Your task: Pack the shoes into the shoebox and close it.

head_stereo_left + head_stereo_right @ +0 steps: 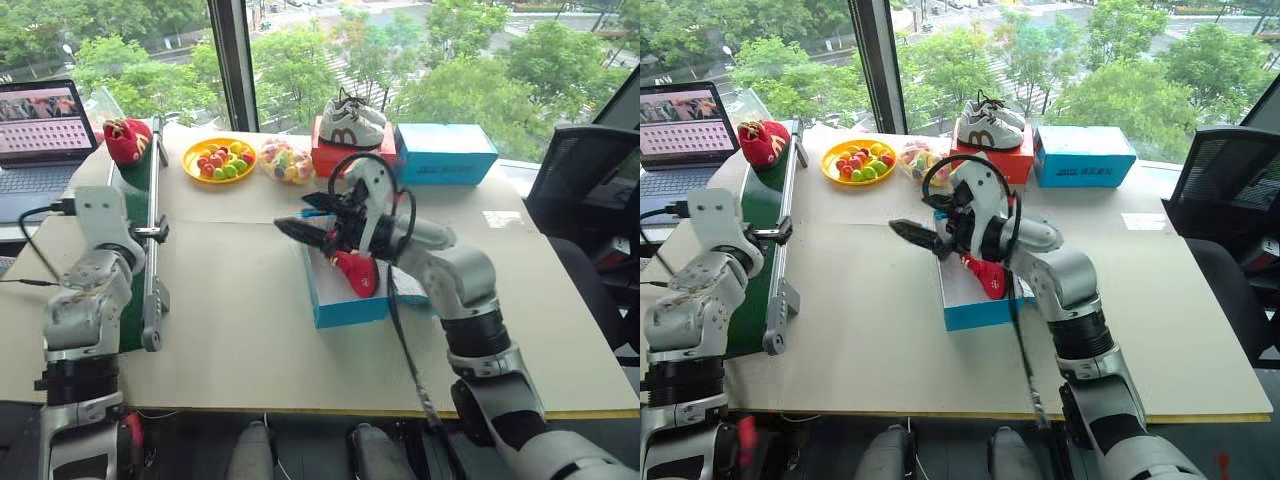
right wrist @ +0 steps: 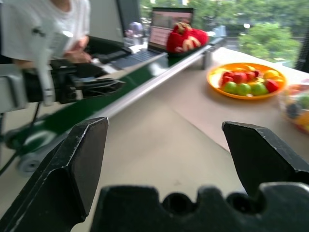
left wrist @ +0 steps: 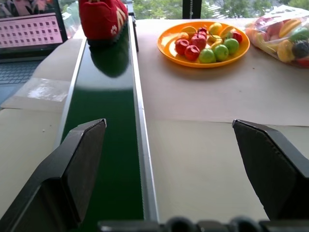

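Head view: one red shoe (image 1: 357, 272) lies in the open shoebox (image 1: 345, 300), right gripper (image 1: 305, 232) spread above it. Left wrist: left gripper (image 3: 169, 164) spread, second shoe (image 3: 102, 18) far up the conveyor (image 3: 104, 135); reaching may fall short

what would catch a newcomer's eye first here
Probably the right gripper, open above the open blue shoebox at mid-table, where one red shoe sits. The other red shoe waits at the far end of the green conveyor, and an orange plate of fruit glows beside it.
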Available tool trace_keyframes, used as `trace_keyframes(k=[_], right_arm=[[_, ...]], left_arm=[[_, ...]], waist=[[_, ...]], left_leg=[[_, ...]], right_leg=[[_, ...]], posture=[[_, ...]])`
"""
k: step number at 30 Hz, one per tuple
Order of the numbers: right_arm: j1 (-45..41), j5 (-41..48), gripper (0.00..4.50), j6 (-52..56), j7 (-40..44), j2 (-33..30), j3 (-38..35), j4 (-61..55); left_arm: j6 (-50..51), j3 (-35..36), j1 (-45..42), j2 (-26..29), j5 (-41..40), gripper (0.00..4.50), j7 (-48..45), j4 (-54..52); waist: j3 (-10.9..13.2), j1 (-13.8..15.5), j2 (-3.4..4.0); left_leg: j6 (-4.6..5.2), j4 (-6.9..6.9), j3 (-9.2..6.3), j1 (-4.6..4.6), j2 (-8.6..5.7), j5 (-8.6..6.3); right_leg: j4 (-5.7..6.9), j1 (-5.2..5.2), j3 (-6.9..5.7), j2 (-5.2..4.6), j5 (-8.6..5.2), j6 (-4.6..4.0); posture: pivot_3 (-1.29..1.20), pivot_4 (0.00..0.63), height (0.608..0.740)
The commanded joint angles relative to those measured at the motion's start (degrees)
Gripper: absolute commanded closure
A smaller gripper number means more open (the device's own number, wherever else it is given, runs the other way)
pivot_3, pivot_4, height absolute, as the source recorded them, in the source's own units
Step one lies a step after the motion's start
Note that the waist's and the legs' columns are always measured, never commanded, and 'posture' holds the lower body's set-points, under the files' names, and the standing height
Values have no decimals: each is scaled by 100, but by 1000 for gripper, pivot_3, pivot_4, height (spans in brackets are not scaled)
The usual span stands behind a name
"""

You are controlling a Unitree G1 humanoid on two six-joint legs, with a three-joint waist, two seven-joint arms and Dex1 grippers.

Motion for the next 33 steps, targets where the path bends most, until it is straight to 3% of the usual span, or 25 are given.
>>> trace_keyframes(k=[1,16,33], right_arm=[[21,-245,33,-315,73,-103,151,-130],[181,-726,33,-496,20,-247,320,-143],[243,-780,33,-388,39,-454,379,-330]], left_arm=[[-294,295,-49,64,128,0,107,237],[-2332,-102,-461,272,595,0,-788,2854],[-3479,-364,-756,353,722,0,-1643,4175]], waist=[[0,19,0],[-1,89,-1],[-1,95,-1]], left_leg=[[0,0,0,0,0,0],[-17,-1,2,0,0,-9],[-17,0,2,0,2,-8]], right_leg=[[0,0,0,0,0,0],[-2,0,-7,-1,1,-3],[1,0,-13,-1,1,-4]], posture=[[0,150,740],[0,150,740],[0,150,740]])
